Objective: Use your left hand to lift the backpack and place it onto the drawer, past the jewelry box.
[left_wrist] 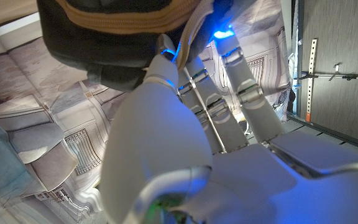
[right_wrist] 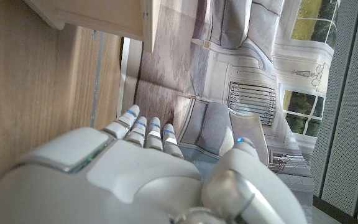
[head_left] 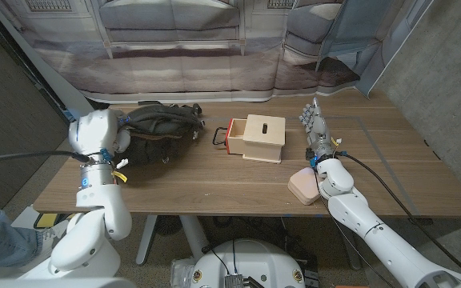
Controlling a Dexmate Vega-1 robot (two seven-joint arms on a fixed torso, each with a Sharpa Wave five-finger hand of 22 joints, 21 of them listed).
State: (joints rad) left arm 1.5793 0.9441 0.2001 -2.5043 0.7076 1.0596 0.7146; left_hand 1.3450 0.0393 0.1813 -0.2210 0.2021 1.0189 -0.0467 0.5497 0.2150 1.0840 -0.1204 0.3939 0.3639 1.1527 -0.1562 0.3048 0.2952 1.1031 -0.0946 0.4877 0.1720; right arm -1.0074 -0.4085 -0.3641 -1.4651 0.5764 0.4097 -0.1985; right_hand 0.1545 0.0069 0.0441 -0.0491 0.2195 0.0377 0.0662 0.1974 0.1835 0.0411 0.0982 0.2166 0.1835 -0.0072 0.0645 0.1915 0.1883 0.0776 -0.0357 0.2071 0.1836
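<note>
The dark olive backpack (head_left: 162,126) lies slumped on the table's left half. My left hand (head_left: 122,138) is at its left edge. In the left wrist view the left hand (left_wrist: 216,124) has its fingers stretched out, with their tips against the backpack's dark fabric and tan strap (left_wrist: 104,31); the backpack is clasped. The wooden drawer box (head_left: 261,138), with a red front and a black handle, stands mid-table to the right of the backpack. A pink jewelry box (head_left: 303,187) sits near the front edge. My right hand (head_left: 314,126) stands upright right of the drawer, holding nothing.
The wooden table (head_left: 214,188) has bare room in front of the backpack and the drawer. A printed backdrop hangs behind the far edge. The right wrist view shows my right hand (right_wrist: 135,168) beside the table (right_wrist: 30,93) and a corner of the drawer (right_wrist: 98,15).
</note>
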